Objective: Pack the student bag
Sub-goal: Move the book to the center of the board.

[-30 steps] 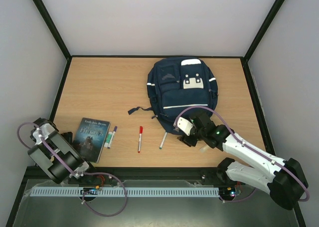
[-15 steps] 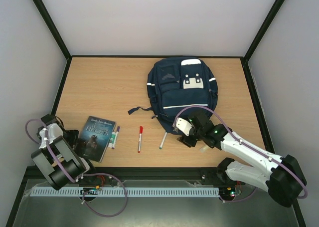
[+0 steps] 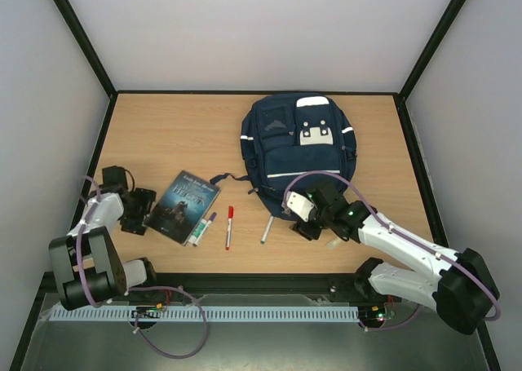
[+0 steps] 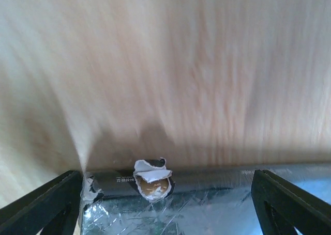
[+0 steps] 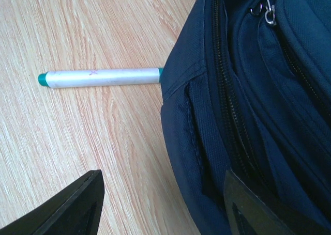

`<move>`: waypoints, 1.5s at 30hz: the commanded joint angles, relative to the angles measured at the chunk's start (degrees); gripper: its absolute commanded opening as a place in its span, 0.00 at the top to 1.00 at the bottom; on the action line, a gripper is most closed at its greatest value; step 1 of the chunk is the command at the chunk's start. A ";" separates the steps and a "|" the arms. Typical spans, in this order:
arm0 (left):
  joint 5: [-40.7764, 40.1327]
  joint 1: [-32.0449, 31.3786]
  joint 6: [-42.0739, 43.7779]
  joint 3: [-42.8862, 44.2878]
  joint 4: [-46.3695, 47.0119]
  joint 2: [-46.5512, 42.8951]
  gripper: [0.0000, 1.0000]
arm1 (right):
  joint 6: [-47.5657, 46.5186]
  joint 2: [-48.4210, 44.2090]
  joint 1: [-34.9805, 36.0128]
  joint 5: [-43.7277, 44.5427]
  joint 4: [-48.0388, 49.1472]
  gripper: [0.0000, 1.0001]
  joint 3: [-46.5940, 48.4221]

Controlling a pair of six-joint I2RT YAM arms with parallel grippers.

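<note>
Student bag (image 3: pixel 298 147): lying flat, far and right on the table (image 3: pixel 163 134), front pockets facing up.
Right gripper (image 3: pixel 308 227): hovering over the bag's near edge, fingers apart, grasping nothing.
Left gripper (image 3: pixel 140 206): sitting at the book (image 3: pixel 183 206)'s left edge, fingers spread wide, released.
Green-capped pen (image 5: pixel 101 77): lying with one end touching the bag's near edge.
Red pen (image 3: pixel 229 227): lying between the green-capped pen and the book.
</note>
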 commanded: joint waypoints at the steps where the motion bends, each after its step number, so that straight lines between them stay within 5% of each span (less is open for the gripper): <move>1: 4.64 -5.50 -5.96 1.93 2.89 1.41 0.09 | 1.73 3.18 -0.20 -3.81 -1.69 0.38 4.43; 4: 1.03 -7.48 -4.76 5.06 -1.08 1.53 0.09 | 2.93 7.97 -0.08 -10.29 -3.56 0.40 9.56; 7: -11.66 -10.40 -1.32 12.88 -8.43 0.73 0.08 | 6.57 14.01 0.38 -16.30 -4.66 0.43 16.33; 12: -21.77 -10.58 10.15 21.30 -7.71 1.12 0.03 | 14.91 25.93 3.12 -24.16 -4.88 0.46 27.30; 18: -7.49 -10.70 25.66 19.82 4.64 4.96 0.05 | 24.11 38.80 7.03 -25.60 -3.54 0.52 36.66; 25: 7.59 -10.66 27.32 13.55 12.43 6.50 0.10 | 28.57 49.87 7.61 -27.13 -4.64 0.54 43.98; 32: 9.68 -10.67 30.70 12.80 10.44 12.35 0.04 | 30.45 60.95 7.62 -28.46 -5.85 0.54 51.39; 45: 13.49 -10.81 29.37 7.45 11.53 15.27 0.11 | 31.16 78.81 5.43 -18.78 -9.75 0.56 75.84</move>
